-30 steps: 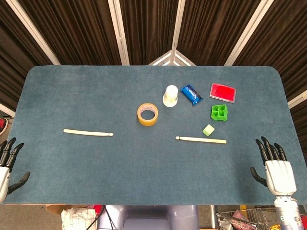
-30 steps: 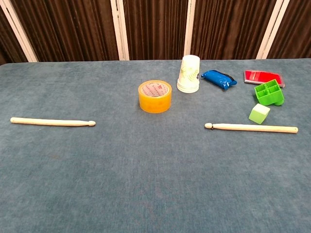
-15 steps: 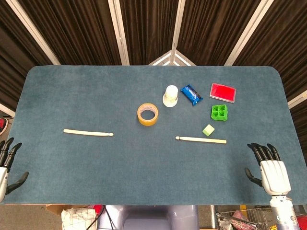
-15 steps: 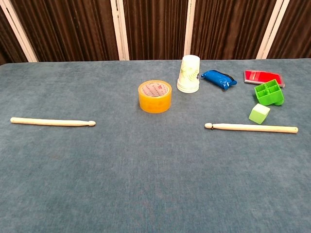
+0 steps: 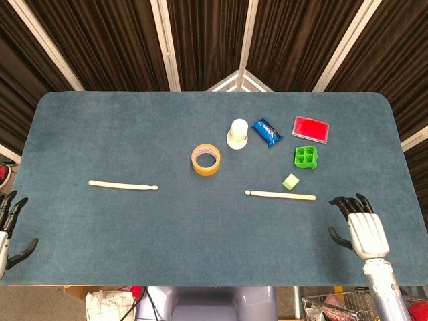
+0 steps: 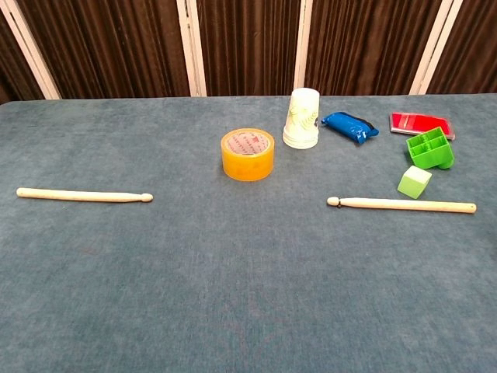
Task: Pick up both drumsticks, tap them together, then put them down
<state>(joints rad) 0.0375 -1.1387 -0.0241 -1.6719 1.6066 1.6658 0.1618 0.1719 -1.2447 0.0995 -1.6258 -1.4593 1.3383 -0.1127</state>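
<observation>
Here, table (image 5: 100, 134): a blue felt-covered top, seen from above and from the chest.
Left drumstick (image 5: 123, 185): laid flat near the table's left edge, tip pointing to the middle.
Right drumstick (image 5: 280, 195): laid flat toward the right edge, tip pointing to the middle.
Left hand (image 5: 8, 231): seen at the front left corner, fingers spread, nothing held.
Right hand (image 5: 358, 225): placed over the front right corner, fingers spread and empty, near the right drumstick's butt end but apart from it.
Other things: a roll of yellow tape (image 5: 206, 159), a paper cup (image 5: 237, 134), a blue packet (image 5: 267, 132), a red box (image 5: 311, 129), a green divided tray (image 5: 306, 156) and a small green cube (image 5: 290, 181) are grouped toward the back right.
</observation>
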